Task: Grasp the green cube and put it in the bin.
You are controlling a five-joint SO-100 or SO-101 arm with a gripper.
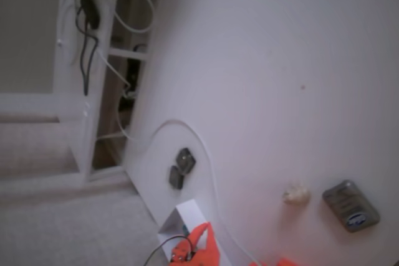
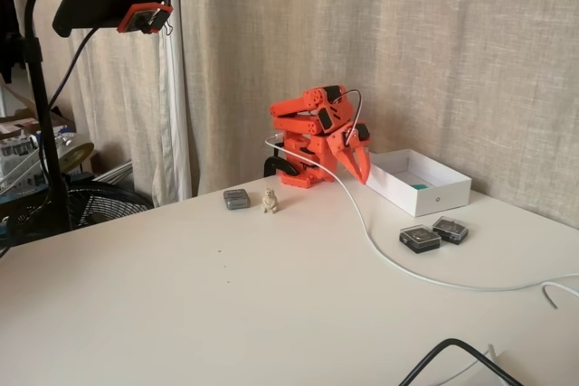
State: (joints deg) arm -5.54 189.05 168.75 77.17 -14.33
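Observation:
The green cube [image 2: 420, 185] lies inside the bin [image 2: 432, 196], a small white box at the back right of the table; only a teal speck of the cube [image 1: 185, 226] shows in the view from above. The orange arm sits folded just left of the bin. Its gripper [image 2: 362, 175] points down beside the bin's left wall, with the fingers meeting at the tips and nothing between them. From above, the gripper [image 1: 201, 232] shows at the bottom edge, against the bin [image 1: 181, 213].
Two dark grey small pieces [image 2: 420, 239] [image 2: 450, 229] lie in front of the bin. A grey rounded device [image 2: 236, 199] and a small pale figurine [image 2: 269, 201] sit left of the arm. A white cable [image 2: 380, 250] runs from the arm across the table. A desk lamp with a camera on it rises at left.

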